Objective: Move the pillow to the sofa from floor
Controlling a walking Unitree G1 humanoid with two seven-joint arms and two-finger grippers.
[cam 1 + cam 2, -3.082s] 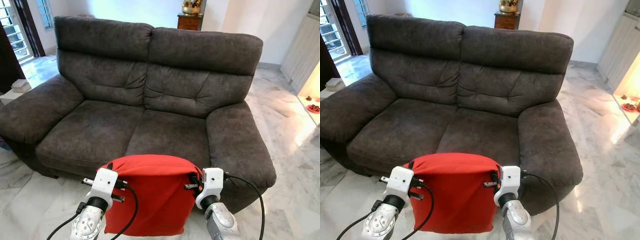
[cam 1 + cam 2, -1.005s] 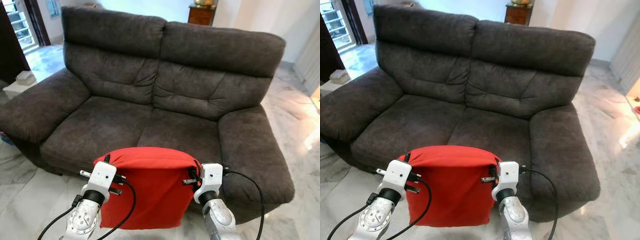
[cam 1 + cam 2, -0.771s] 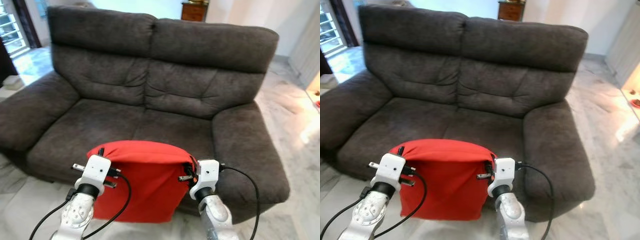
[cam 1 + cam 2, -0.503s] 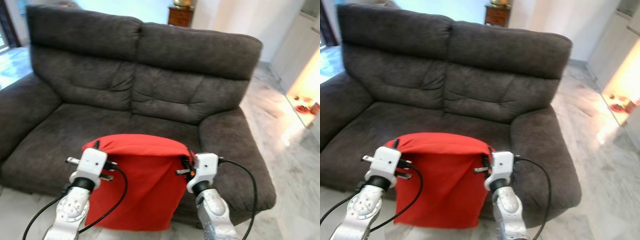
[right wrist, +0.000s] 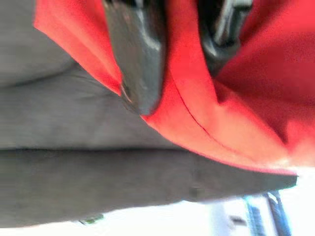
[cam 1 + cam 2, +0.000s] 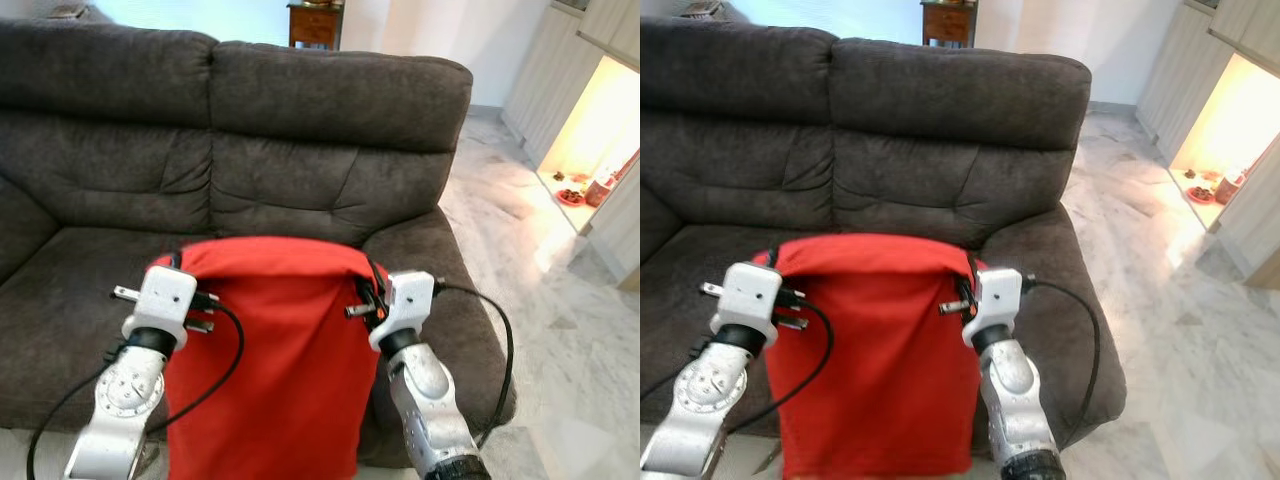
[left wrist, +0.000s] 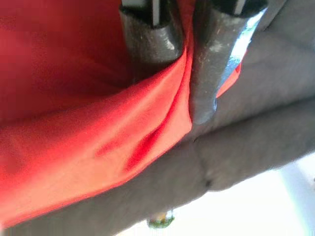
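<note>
Pinching the top corners of a flat red fabric pillow (image 6: pixel 265 360), both grippers hold it up off the floor in front of the robot: the left gripper (image 7: pixel 184 105) has its two black fingers (image 7: pixel 152 37) clamped on a fold of the red cloth, and the right gripper (image 5: pixel 170 73) nips the opposite corner the same way. Between the silver arms the pillow hangs slack, its upper edge stretched level and its body drooping toward 6 o'clock. Behind it, from 9 round to 2 o'clock, stands a dark grey two-seat fabric sofa (image 6: pixel 330 110), its right armrest just beside the right arm. White marble floor (image 6: pixel 1160 330) spreads at 3 o'clock, and a small brown wooden cabinet (image 6: pixel 315 22) sits at 12 o'clock
</note>
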